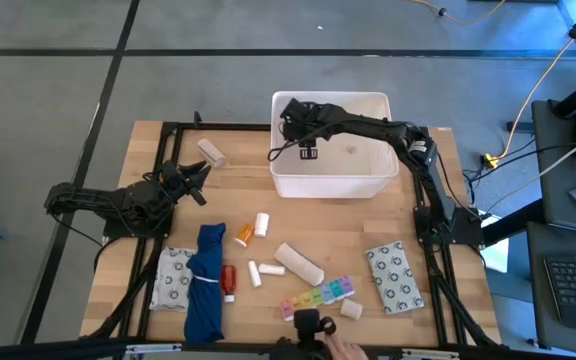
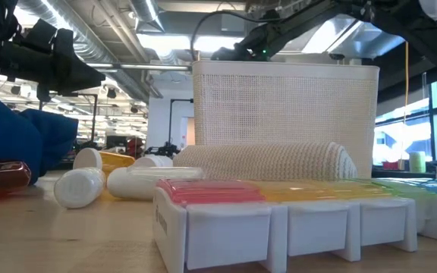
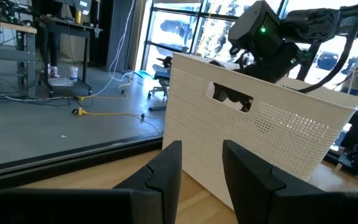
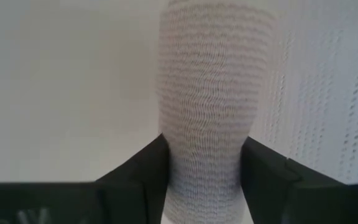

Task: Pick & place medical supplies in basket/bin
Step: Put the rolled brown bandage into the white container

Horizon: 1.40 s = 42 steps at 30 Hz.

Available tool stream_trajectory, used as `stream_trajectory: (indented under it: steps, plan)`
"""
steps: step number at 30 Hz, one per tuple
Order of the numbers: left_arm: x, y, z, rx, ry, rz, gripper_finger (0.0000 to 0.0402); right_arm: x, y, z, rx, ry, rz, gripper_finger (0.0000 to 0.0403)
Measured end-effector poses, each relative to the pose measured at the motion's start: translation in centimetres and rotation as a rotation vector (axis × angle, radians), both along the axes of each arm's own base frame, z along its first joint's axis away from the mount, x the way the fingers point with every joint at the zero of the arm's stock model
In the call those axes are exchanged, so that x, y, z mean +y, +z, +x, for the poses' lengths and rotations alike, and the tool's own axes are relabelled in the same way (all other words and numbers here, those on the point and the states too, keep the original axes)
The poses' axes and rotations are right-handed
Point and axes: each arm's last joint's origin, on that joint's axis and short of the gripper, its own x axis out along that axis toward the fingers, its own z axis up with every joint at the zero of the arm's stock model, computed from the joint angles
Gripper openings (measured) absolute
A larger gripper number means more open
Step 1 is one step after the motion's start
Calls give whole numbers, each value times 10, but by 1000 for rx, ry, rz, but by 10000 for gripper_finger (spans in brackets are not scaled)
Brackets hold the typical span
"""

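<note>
My right gripper [image 1: 296, 118] reaches down into the far left corner of the white bin [image 1: 330, 185], shut on a white gauze roll [image 4: 210, 93]. My left gripper [image 3: 202, 152] waits open at the table's left, pointing level at the bin's wall [image 3: 278, 143]. On the table near the front lie another gauze roll [image 1: 299, 262], a rainbow pill organizer [image 1: 318, 297], an orange bottle [image 1: 243, 234], a white bottle [image 1: 261, 223], a red tube [image 1: 228, 278] and two patterned packets [image 1: 174, 278] [image 1: 395, 277]. One more roll [image 1: 211, 153] lies left of the bin. My right gripper pinches the gauze roll between its two fingers at the roll's near end [image 4: 204, 168], where the soft side is drawn in between them. The fingers slant down into the bin and the roll runs on past them along their line. Whether its far end rests on the bin I cannot tell.
A blue cloth bundle [image 1: 206, 285] lies at the front left between a packet and the red tube. The bin's perforated inner wall [image 4: 328, 93] stands close beside the held roll. A small camera [image 1: 308, 325] sits at the near edge. Bare wood lies between bin and supplies.
</note>
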Motion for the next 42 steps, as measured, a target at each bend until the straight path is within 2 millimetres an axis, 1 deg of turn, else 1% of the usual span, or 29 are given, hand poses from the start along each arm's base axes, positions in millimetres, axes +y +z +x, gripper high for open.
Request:
stream_trajectory:
  steps: [4,10,13,15,17,19,22,24,27,29,31,32,34,35,39,42]
  plan:
    - [0,0,0,0,0,0,111,-1,2,3,-30,1,-14,209]
    - [0,0,0,0,0,0,111,-1,2,2,-22,-4,-20,268]
    - [0,0,0,0,0,0,111,-1,2,2,5,-30,-72,291]
    - [0,0,0,0,0,0,111,0,8,2,40,-61,-121,299]
    - [0,0,0,0,0,0,111,2,23,4,43,-83,-159,302]
    - [0,0,0,0,0,0,111,8,45,6,15,-78,-183,302]
    - [0,0,0,0,0,0,111,23,90,8,-95,-72,-218,302]
    - [0,0,0,0,0,0,111,36,124,7,-183,-50,-232,303]
    - [0,0,0,0,1,0,111,62,167,-1,-298,-58,-226,303]
    - [0,0,0,0,2,0,111,84,188,-8,-375,-63,-165,303]
    - [0,0,0,0,1,0,111,107,201,-14,-461,-40,-61,303]
    - [0,0,0,0,2,0,111,119,204,-18,-482,-22,1,303]
    - [0,0,0,0,0,0,111,142,207,-18,-527,10,123,303]
    - [0,0,0,0,0,0,111,155,205,-17,-518,24,176,303]
    - [0,0,0,26,3,25,111,207,194,-12,-472,57,276,303]
    - [0,0,0,36,1,34,111,245,179,-8,-445,42,326,303]
